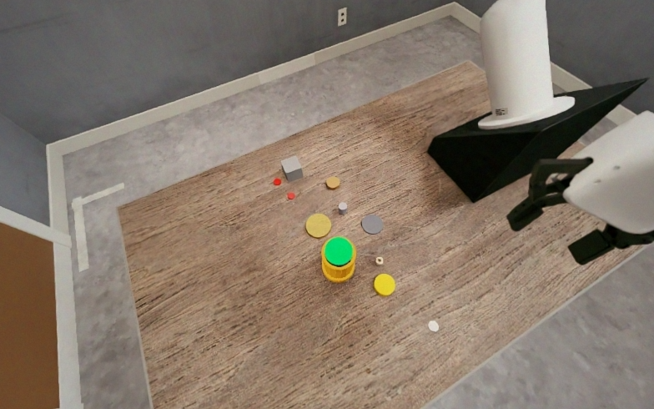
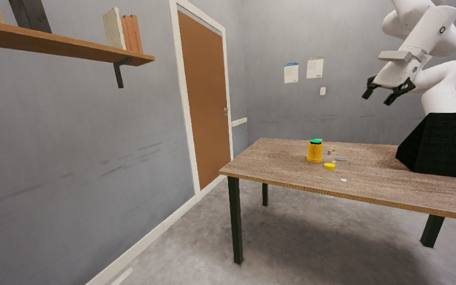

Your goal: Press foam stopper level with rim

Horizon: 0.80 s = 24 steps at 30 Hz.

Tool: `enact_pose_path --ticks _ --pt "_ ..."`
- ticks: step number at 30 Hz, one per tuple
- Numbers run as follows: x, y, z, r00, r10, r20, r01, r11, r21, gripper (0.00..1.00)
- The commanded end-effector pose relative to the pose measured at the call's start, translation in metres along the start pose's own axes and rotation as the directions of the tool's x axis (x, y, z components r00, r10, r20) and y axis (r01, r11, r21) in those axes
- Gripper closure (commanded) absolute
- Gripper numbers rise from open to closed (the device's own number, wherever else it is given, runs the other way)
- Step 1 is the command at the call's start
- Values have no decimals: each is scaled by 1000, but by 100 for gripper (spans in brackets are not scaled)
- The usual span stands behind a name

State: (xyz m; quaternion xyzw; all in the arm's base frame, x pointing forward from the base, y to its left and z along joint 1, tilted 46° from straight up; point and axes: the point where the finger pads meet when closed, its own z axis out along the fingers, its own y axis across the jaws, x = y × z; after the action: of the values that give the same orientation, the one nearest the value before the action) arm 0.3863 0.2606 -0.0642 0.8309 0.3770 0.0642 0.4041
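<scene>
A yellow ribbed jar (image 1: 338,267) stands upright near the middle of the wooden table; it also shows in the exterior view (image 2: 314,152). A green foam stopper (image 1: 338,250) sits in its mouth and stands a little above the rim, as the side view shows (image 2: 315,141). Nothing lies on the stopper. My gripper (image 1: 550,236) is open and empty, high above the table's right side and far from the jar; it also shows in the exterior view (image 2: 378,95).
Small pieces lie around the jar: a tan disc (image 1: 318,224), a grey disc (image 1: 372,224), two yellow discs (image 1: 384,284), a grey cube (image 1: 291,168), a small grey cylinder (image 1: 342,208), two red dots (image 1: 283,188), a white chip (image 1: 433,325). The black robot base (image 1: 506,149) stands at the right.
</scene>
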Motion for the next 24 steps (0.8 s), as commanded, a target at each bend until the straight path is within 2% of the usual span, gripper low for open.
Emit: enact_pose_path --ticks 1,17,18,20,23,24 --pt "1 0 -1 1000 1 -2 -1 1000 0 0" --pt "1 0 -1 1000 1 -2 -1 1000 0 0" --pt "1 1 0 1000 3 -1 -3 1000 1 100" --pt "3 10 10 999 35 22 -36 999 8 100" --pt "6 51 56 972 190 135 -196 980 29 100" --pt "8 57 62 972 190 135 -196 980 29 100"
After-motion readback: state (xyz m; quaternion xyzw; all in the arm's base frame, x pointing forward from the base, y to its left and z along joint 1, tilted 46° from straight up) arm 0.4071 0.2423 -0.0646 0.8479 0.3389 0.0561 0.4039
